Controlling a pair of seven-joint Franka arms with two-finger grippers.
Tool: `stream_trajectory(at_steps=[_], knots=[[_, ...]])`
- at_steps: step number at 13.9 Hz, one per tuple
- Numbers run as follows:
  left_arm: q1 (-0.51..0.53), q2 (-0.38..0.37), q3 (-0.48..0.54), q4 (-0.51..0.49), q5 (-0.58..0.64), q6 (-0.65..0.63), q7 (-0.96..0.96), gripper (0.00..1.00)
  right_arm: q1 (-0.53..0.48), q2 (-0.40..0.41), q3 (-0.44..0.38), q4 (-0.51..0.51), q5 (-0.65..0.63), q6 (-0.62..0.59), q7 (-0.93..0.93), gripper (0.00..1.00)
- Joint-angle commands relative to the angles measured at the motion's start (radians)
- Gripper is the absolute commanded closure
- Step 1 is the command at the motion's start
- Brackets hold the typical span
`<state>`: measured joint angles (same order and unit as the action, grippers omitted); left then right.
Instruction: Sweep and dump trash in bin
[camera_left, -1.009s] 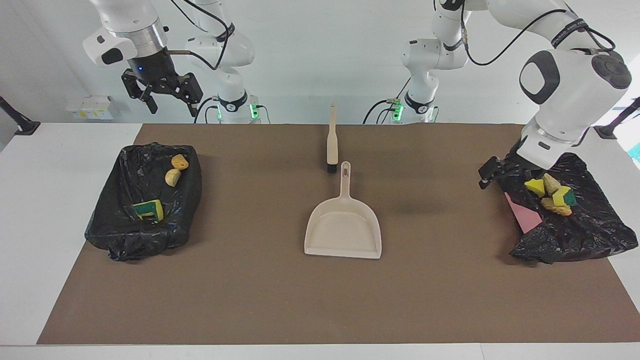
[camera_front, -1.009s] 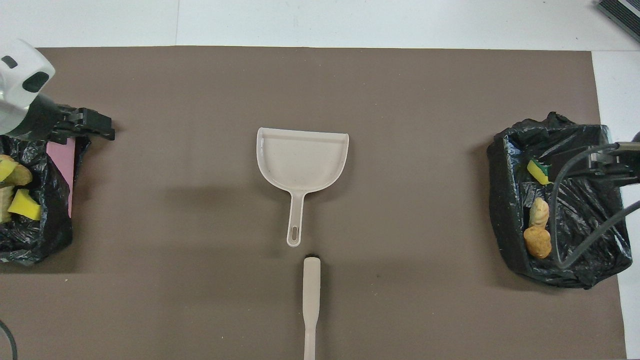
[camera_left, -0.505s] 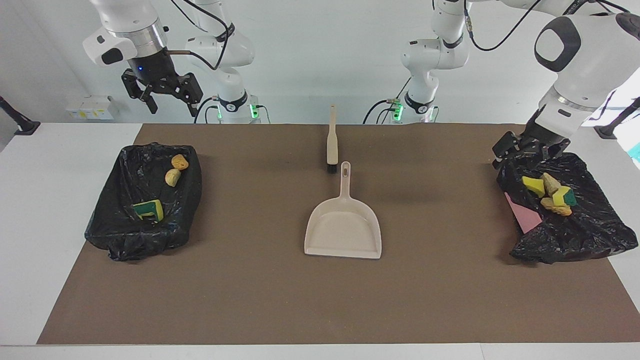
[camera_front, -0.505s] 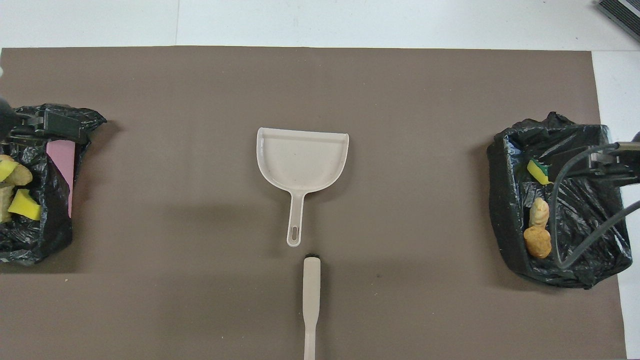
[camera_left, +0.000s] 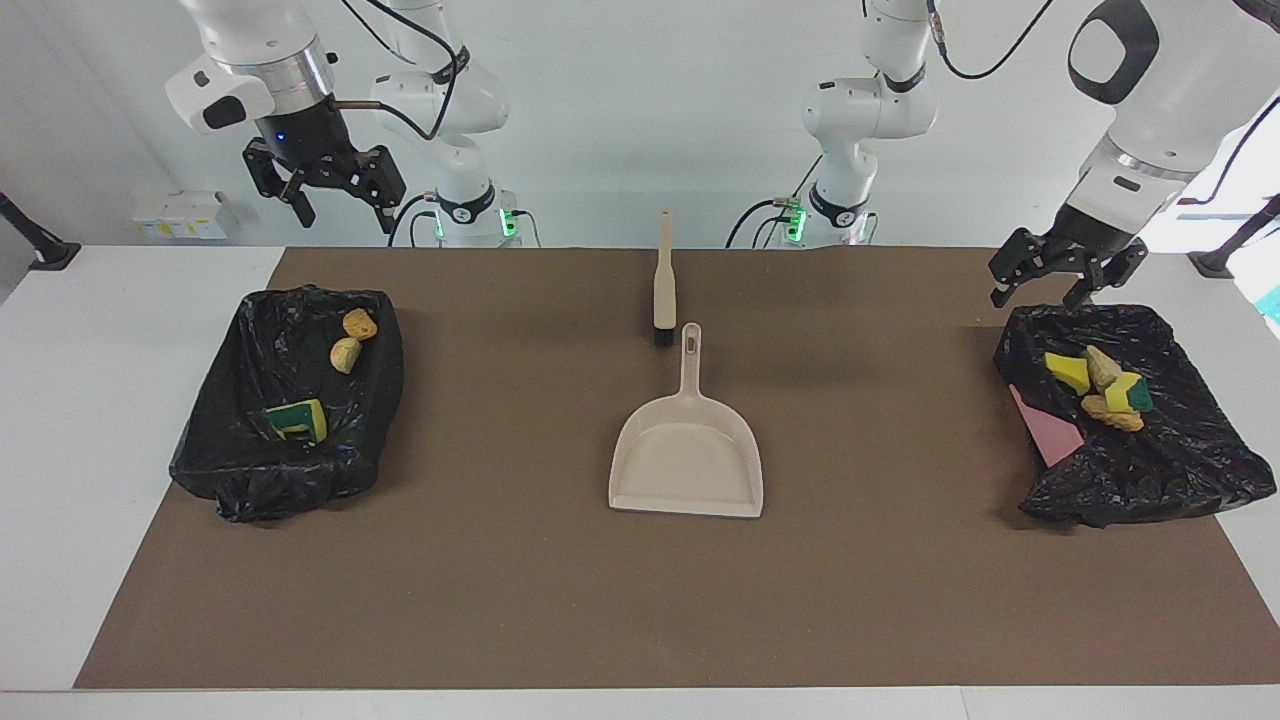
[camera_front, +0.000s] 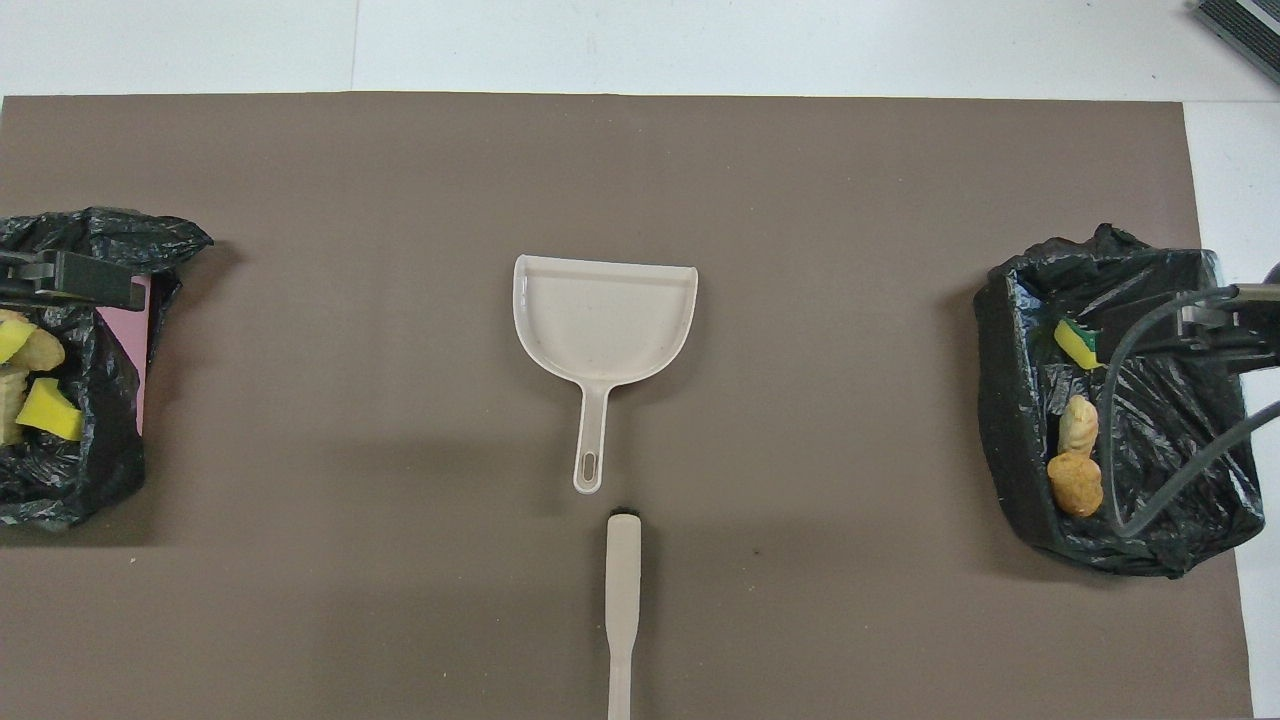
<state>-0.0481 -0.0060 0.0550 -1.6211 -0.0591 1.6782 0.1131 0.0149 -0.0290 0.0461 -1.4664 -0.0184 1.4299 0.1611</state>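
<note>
**K:** Trash status? Biggest things first.

**M:** Brown mat (camera_left: 560, 600) covers most of the white table (camera_left: 110, 400). Two bins lined with black bags, one at each end. Bin at the right arm's end (camera_left: 285, 405) holds three pieces: green-backed sponge (camera_left: 298, 420), two tan chunks (camera_left: 352, 340) nearer the robots. Bin at the left arm's end (camera_left: 1130, 420) holds a touching cluster of four (camera_left: 1098, 385): yellow sponge bits, one green-backed, plus tan chunks. Pink wall of that bin (camera_left: 1045, 435) shows where the bag has slipped.

**K:** Anything loose on the mat?

**M:** All seven pieces I can count are in the bins.

**K:** Tools?

**M:** Beige dustpan (camera_left: 687, 455) mid-mat, flat, mouth away from the robots, handle toward them. Beige brush (camera_left: 663, 285) just beside the handle tip, nearer the robots, bristle end toward the pan. Whether the two touch, can't tell. Neither is held.

**K:** Grippers?

**M:** Left gripper (camera_left: 1065, 285) is in the air over the part of its bin away from the robots, fingers spread, nothing between them. Overhead it only shows at the frame edge (camera_front: 75, 285). Right gripper (camera_left: 325, 195) is raised high above its bin, fingers apart, carrying nothing.
</note>
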Motion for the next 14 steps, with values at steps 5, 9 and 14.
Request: stream_trajectory(at_steps=[5, 9, 14], knots=[[-0.009, -0.018, -0.004, 0.044, 0.061, -0.126, 0.023, 0.00, -0.012, -0.009, 0.006, -0.005, 0.005, -0.013, -0.020, 0.00], [-0.006, -0.011, -0.004, 0.081, 0.062, -0.196, 0.026, 0.00, -0.012, -0.009, 0.006, -0.005, 0.005, -0.013, -0.020, 0.00], [-0.009, -0.011, -0.006, 0.087, 0.064, -0.190, 0.026, 0.00, -0.012, -0.009, 0.006, -0.005, 0.005, -0.013, -0.020, 0.00]])
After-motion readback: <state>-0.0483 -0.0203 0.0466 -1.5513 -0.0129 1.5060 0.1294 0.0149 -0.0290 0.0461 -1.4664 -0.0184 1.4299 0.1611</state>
